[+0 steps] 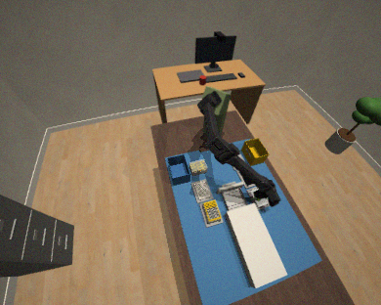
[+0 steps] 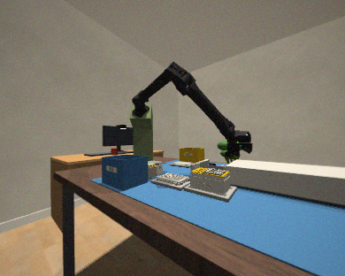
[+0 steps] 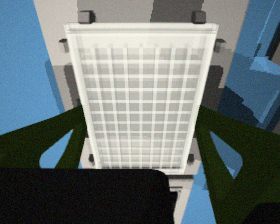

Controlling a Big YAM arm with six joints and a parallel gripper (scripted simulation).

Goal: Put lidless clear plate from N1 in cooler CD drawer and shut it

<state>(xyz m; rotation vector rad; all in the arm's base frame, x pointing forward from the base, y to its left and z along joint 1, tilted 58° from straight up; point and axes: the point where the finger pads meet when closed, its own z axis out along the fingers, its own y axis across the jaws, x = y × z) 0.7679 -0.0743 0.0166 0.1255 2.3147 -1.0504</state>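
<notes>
Now the gripper (image 3: 140, 150) is clamped on the clear plate (image 3: 141, 95), its green fingers pressed to the two long sides.
Seen from the wrist, the gridded plate lies above the grey work nest (image 3: 56, 12), lidless and right way up. From the top view, this spot is just beyond the near, white cooler (image 1: 257, 244) on the blue mat (image 1: 290, 230).
</notes>
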